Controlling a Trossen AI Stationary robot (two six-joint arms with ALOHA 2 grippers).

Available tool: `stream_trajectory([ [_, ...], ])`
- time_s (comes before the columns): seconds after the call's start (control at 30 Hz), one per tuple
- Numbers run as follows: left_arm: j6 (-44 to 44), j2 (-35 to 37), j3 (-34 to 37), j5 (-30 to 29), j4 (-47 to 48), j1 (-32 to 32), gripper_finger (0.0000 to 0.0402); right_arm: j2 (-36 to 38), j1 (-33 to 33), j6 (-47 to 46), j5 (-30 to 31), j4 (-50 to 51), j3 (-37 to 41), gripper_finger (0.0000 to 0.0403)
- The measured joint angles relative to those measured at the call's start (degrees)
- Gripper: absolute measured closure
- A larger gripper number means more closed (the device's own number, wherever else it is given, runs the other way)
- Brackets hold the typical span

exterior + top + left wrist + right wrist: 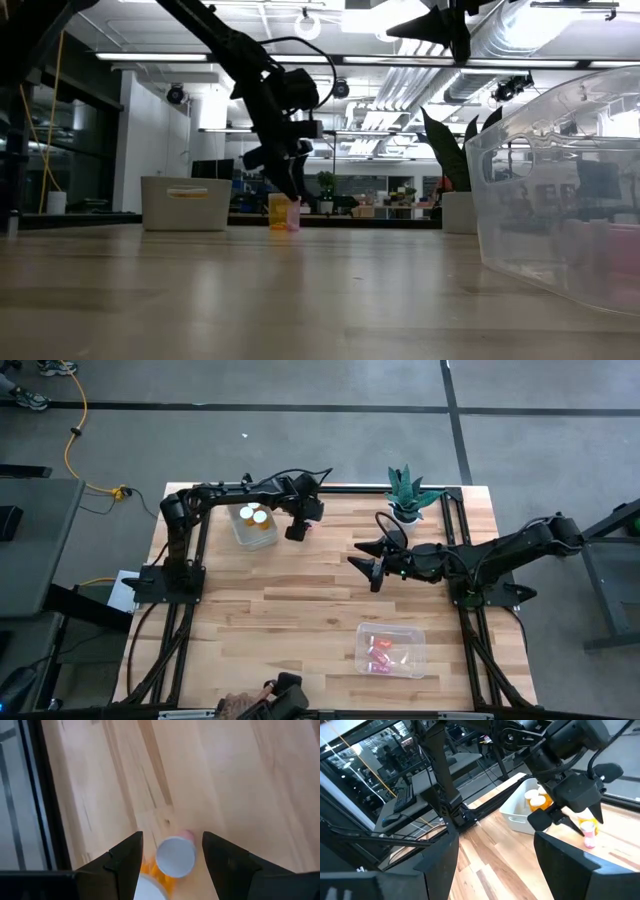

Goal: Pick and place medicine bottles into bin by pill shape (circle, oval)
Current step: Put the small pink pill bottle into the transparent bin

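Squarely between spread jaws, pink bottle (175,856)

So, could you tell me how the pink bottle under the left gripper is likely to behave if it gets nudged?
The pink bottle stands upright between the open fingers of the left gripper, so an off-centre nudge would probably tip it. Being a small round cylinder, it would likely roll once down. An orange bottle stands right beside it and might get knocked too.
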State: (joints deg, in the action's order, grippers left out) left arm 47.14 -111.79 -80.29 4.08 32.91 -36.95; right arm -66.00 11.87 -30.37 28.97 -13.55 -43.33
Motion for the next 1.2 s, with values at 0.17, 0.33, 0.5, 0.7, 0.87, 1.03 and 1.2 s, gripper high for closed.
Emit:
stream_trajectory([
  [0.17, 0.5, 0.0, 0.0, 0.0, 0.5, 0.0, 0.0218, 0.0, 0.0, -0.8, 0.0, 0.0, 0.0, 0.0151],
  [0.33, 0.5, 0.0, 0.0, 0.0, 1.0, 0.0, 0.0254, 0.0, 0.0, -0.7, 0.0, 0.0, 0.0, 0.0151],
  [0.5, 0.2, 0.0, 0.0, -2.3, 0.0, 0.3, 0.0275, 0.0, 0.0, -0.7, 0.0, 0.0, 0.0, 0.0151],
  [0.7, -0.2, 0.0, 0.0, -3.3, 0.7, 0.7, 0.0270, 0.0, 0.0, -1.8, 0.0, 0.0, 0.0, 0.0151],
  [0.87, -0.4, 0.0, 0.0, -3.0, 1.0, 1.3, 0.0270, 0.0, 0.0, -1.8, 0.0, 0.0, 0.0, 0.0151],
  [1.03, -0.5, 0.0, 0.0, -3.0, 1.0, 1.8, 0.0292, 0.0, 0.0, -1.8, 0.0, 0.0, 0.0, 0.0151],
  [1.2, -0.7, 0.2, 0.0, -3.4, 1.0, 2.5, 0.0309, 0.0, 0.0, -1.8, 0.0, 0.0, 0.0, 0.0151],
])
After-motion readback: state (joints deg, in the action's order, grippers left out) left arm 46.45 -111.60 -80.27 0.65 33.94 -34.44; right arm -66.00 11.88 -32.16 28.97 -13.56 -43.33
